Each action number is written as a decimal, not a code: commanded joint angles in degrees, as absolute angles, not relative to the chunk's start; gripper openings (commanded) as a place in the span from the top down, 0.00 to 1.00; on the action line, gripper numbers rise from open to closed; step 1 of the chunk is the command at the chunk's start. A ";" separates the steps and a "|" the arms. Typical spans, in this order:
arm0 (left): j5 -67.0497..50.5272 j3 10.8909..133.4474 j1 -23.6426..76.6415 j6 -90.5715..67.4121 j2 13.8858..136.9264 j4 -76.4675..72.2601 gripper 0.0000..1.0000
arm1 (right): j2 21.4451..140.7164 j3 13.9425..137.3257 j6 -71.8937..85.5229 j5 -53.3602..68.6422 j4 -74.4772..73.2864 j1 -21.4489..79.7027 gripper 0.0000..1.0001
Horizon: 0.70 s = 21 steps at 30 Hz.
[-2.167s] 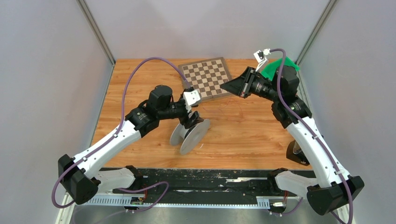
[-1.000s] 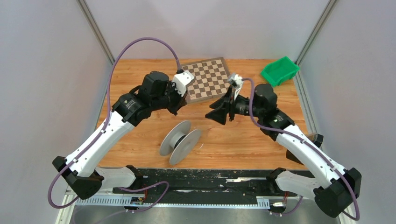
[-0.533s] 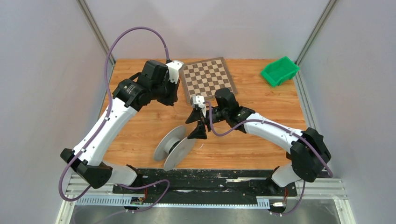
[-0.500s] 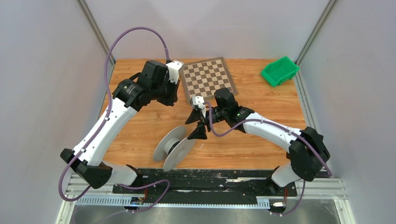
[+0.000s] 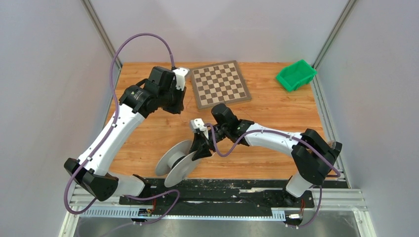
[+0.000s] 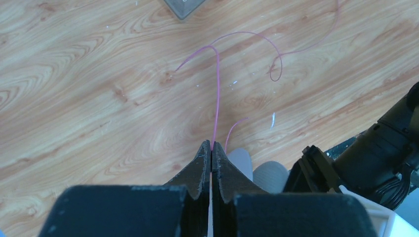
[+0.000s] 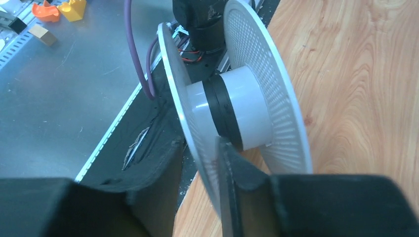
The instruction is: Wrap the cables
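Note:
A grey spool point(image 5: 175, 163) stands on its flange rims near the table's front edge. Its white hub point(image 7: 237, 103) carries a black band. My right gripper point(image 5: 197, 148) reaches it from the right. In the right wrist view the right gripper point(image 7: 197, 143) is open and straddles one flange, the right finger against it, the left finger a little apart. My left gripper point(image 6: 212, 145) hovers at the back left, shut on a thin pink cable point(image 6: 217, 89) that rises from its tips and curls loosely over the wood. Below its tips the spool point(image 6: 242, 160) shows.
A chessboard point(image 5: 220, 84) lies at the back centre and a green bin point(image 5: 295, 75) at the back right. A black rail point(image 5: 217, 190) runs along the table's front edge, close under the spool. Beyond it, small orange and yellow pieces point(image 7: 59, 9) lie on a metal surface.
My right arm swung from the back right down to the spool and its jaws narrowed around a flange. The spool slid toward the front left. My left arm left the spool and drew back left.

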<state>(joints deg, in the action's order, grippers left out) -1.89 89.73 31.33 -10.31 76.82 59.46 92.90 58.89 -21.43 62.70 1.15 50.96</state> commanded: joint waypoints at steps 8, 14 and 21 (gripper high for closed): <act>-11.55 84.52 30.90 -2.04 72.43 54.06 1.00 | 83.71 55.64 -27.06 58.62 1.95 44.06 0.94; -14.26 86.58 31.39 0.54 73.92 54.48 1.00 | 83.51 54.70 -32.72 66.33 0.43 34.96 0.96; -13.30 88.21 33.59 7.93 73.30 56.75 1.00 | 83.64 54.12 -44.22 70.26 -4.92 32.19 0.97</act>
<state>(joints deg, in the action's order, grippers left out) -12.36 85.23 32.36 2.04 74.48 56.42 84.23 54.46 -35.27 64.23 -2.98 32.21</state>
